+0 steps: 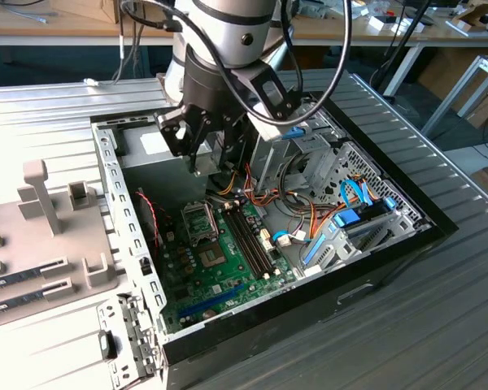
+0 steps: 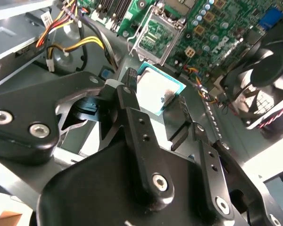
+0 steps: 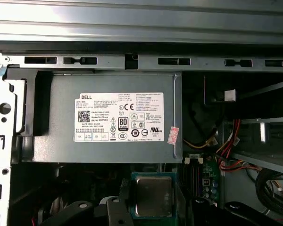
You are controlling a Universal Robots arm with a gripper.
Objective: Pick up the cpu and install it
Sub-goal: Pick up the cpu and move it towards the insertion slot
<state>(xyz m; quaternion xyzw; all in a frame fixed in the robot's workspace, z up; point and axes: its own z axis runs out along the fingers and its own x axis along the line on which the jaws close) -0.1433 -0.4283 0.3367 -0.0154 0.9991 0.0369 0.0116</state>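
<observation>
So the gripper [image 2: 156, 90] has its jaws clamped on the cpu [image 2: 153, 87] by its edges, flat (silver side up), probably to match the open socket [image 2: 161, 34] nearby.

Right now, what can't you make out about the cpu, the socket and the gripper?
- The cpu, second wrist view: its underside faces away, and the gripper, shut on it, covers two of its edges.
- The socket, second wrist view: its far part is cut off by the picture's edge, and its contacts are too small to tell.
- The power supply, exterior view: the gripper hides one end.
</observation>
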